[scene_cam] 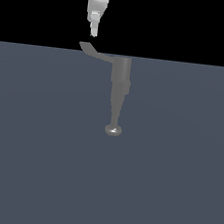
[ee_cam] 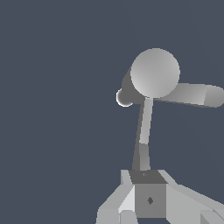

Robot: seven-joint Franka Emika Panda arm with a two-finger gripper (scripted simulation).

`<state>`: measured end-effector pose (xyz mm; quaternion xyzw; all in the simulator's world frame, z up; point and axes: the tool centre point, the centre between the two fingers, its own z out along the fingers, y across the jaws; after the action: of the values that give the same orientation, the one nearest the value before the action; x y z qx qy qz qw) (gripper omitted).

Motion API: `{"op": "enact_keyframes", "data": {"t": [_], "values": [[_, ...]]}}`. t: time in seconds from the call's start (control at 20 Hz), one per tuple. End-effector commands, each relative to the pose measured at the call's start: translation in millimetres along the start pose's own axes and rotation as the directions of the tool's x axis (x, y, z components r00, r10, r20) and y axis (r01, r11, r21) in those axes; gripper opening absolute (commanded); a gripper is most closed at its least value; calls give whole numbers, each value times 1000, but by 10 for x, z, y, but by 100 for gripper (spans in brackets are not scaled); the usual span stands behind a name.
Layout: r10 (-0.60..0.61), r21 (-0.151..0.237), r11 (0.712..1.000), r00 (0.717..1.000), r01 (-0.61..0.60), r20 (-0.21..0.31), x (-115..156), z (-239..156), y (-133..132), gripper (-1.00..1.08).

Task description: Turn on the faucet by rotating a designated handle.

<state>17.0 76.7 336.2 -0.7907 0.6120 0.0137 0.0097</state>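
Observation:
The grey faucet [scene_cam: 121, 71] stands on the floor, its tapering body ending in a rounded shiny tip [scene_cam: 113, 130]. The thin curved handle [scene_cam: 96, 52] reaches from the top of the cylinder toward the exterior view's left, with an upturned end. My white gripper [scene_cam: 93, 32] hangs just above that end, apart from it, with the fingers together and nothing between them. In the wrist view the faucet's round top [ee_cam: 155, 72] shows from above. The handle [ee_cam: 145, 124] runs from it to just under my gripper [ee_cam: 146, 176].
A flat dark blue-grey floor [scene_cam: 39, 164] spreads around the faucet. A thick grey part of the faucet [ee_cam: 192, 95] sticks out sideways from the body in the wrist view. Black background lies behind the floor's far edge.

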Motion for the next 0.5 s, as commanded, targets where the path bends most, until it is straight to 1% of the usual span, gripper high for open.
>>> {"op": "enact_keyframes", "data": {"t": [0.0,0.45], "values": [[51,1,999,999,-51,-8,-20,98,-92,-100],[160,6,987,987,-160,-29,-70,329,-283,-100]]}}
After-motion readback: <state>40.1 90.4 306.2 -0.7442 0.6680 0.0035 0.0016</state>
